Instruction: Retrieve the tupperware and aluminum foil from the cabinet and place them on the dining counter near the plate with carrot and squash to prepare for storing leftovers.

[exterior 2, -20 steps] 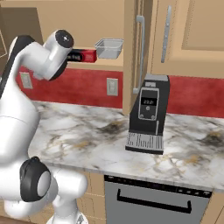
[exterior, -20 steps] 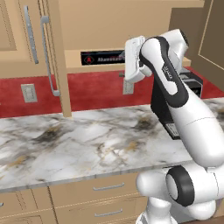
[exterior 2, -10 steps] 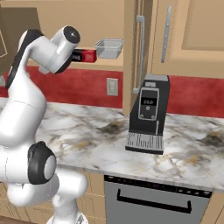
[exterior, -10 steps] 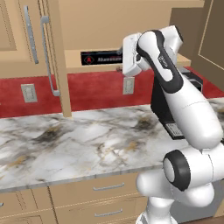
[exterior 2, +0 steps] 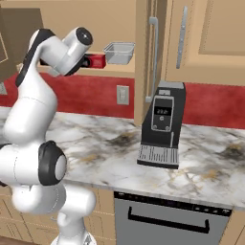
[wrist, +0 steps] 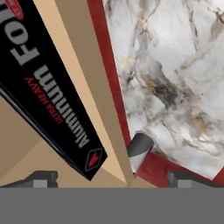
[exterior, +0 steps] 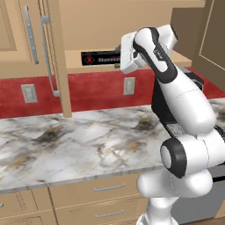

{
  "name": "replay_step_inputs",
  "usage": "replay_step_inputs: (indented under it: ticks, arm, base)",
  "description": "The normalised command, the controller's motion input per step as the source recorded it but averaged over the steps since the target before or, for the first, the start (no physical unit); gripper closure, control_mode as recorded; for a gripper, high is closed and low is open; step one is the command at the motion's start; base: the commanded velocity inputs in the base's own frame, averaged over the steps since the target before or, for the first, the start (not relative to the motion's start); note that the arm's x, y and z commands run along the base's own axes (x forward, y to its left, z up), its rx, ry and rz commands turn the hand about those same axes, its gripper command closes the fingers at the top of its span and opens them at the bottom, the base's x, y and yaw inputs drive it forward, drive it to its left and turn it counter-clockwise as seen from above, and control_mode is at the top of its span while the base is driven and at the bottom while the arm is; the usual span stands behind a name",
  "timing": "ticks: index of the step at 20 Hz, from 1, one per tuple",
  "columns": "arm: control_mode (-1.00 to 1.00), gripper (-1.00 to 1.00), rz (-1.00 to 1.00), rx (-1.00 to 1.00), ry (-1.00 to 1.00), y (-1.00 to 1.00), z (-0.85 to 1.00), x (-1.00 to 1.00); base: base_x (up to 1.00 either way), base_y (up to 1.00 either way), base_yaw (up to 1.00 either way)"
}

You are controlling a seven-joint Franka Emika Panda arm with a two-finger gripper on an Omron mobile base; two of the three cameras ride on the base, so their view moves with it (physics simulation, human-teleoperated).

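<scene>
Foil box, the aluminum foil [wrist: 52,92], lies diagonally from upper left toward bottom centre of our hand view, between and ahead of our wide-spread, empty fingers [wrist: 41,178].

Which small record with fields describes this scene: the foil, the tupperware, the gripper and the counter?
aluminum foil: lies on the open cabinet shelf, not gripped
tupperware: on the same shelf, beside the foil's red end
gripper: open, at the shelf's front edge, close to the foil
counter: marble top below
coffee machine: stands on that counter
</scene>
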Motion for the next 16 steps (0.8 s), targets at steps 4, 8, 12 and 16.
replay_step_inputs:
  ticks: [4, 8, 12, 16]
  arm:
    - [-1.00, -1.00, 0.00, 0.00, 0.02, 0.00, 0.08, 0.32]
    - [-1.00, -1.00, 0.00, 0.00, 0.02, 0.00, 0.01, 0.29]
    - [-1.00, -1.00, 0.00, 0.00, 0.02, 0.00, 0.00, 0.27]
    - [-1.00, -1.00, 0.00, 0.00, 0.02, 0.00, 0.00, 0.29]
  base:
    - [0.00, 0.00, 0.00]
    - [0.00, 0.00, 0.00]
    - [0.00, 0.00, 0.00]
    - [0.00, 0.00, 0.00]
